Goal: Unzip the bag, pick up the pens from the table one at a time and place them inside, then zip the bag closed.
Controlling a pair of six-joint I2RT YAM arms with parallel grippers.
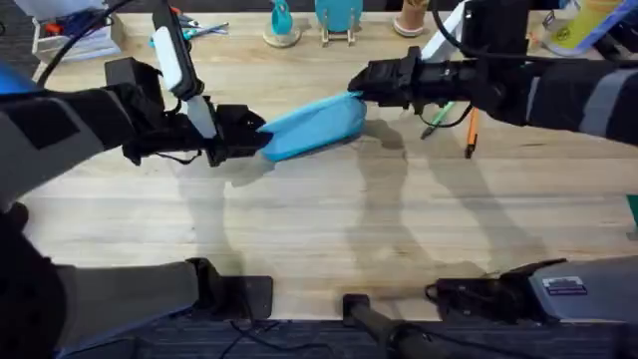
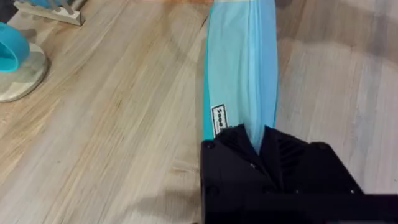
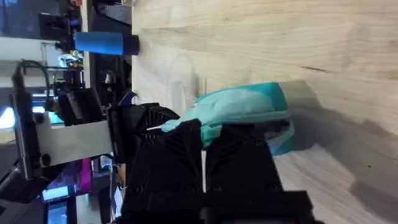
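Observation:
The light blue bag (image 1: 314, 127) hangs stretched a little above the table (image 1: 299, 219), held at both ends. My left gripper (image 1: 257, 140) is shut on its left end; the left wrist view shows black fingers (image 2: 261, 152) pinching the fabric of the bag (image 2: 242, 68). At the bag's right end my right gripper (image 1: 361, 92) is shut on it, the fingers (image 3: 205, 149) closed over the bag (image 3: 242, 106). A green pen (image 1: 442, 115) and an orange pen (image 1: 472, 135) lie on the table under the right arm.
Stands with teal objects (image 1: 282, 25) and a wooden holder line the table's far edge. A blue cylinder (image 3: 106, 42) lies farther off in the right wrist view. Bare planks stretch between the bag and the arm bases (image 1: 229, 294).

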